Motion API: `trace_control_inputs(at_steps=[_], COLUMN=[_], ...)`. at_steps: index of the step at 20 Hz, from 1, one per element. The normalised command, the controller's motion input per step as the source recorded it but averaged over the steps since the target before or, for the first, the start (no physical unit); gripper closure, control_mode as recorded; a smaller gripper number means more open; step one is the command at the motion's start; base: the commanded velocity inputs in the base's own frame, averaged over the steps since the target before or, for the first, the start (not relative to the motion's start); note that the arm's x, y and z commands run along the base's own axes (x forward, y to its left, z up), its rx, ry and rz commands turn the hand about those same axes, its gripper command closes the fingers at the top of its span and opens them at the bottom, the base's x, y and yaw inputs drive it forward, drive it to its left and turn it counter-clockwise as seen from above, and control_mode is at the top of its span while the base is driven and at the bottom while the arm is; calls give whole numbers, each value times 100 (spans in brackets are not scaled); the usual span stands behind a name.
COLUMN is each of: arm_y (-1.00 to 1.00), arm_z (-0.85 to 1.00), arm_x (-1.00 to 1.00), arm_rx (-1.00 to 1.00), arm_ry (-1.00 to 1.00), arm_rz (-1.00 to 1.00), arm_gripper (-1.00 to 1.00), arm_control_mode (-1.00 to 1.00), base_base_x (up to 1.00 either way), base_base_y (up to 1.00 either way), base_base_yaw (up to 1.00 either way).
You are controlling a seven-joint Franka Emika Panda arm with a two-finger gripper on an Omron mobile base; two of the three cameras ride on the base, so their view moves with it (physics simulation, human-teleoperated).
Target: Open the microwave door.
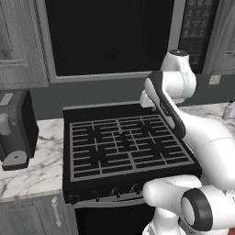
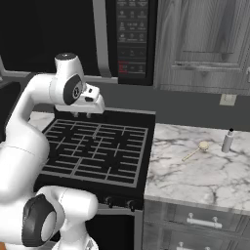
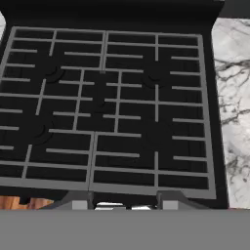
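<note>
- The door (image 1: 110,36) is shut, flat on the microwave (image 2: 73,34), up at 12 o'clock above the stove (image 1: 126,147).
- Its bar handle (image 2: 100,36) stands just left of the button panel (image 2: 132,34).
- The hand (image 2: 82,115) hangs over the middle of the stove and points down at the grates, well below the handle.
- The two fingers (image 3: 81,200) stand apart with nothing between them, so the hand looks open and empty.
- This looks like the very first step: nothing is touched yet.
- Next, I think the hand must lift, turn to face the door, and reach the handle at about 1 o'clock from it.
</note>
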Motion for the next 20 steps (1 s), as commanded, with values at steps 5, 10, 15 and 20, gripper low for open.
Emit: trace_control_inputs(at_steps=[5, 10, 15, 20], arm_y=[0, 0, 0, -21], arm_z=[0, 25, 68, 95], arm_x=[-35, -64, -50, -25], arm_rx=[0, 0, 0, 5], arm_ry=[-10, -36, -57, -65], arm_rz=[0, 0, 0, 0], arm_gripper=[-100, -100, -100, -100], arm_control_mode=[-100, -100, -100, -100], base_base_x=[0, 0, 0, 0], base_base_y=[0, 0, 0, 0], base_base_yaw=[0, 0, 0, 0])
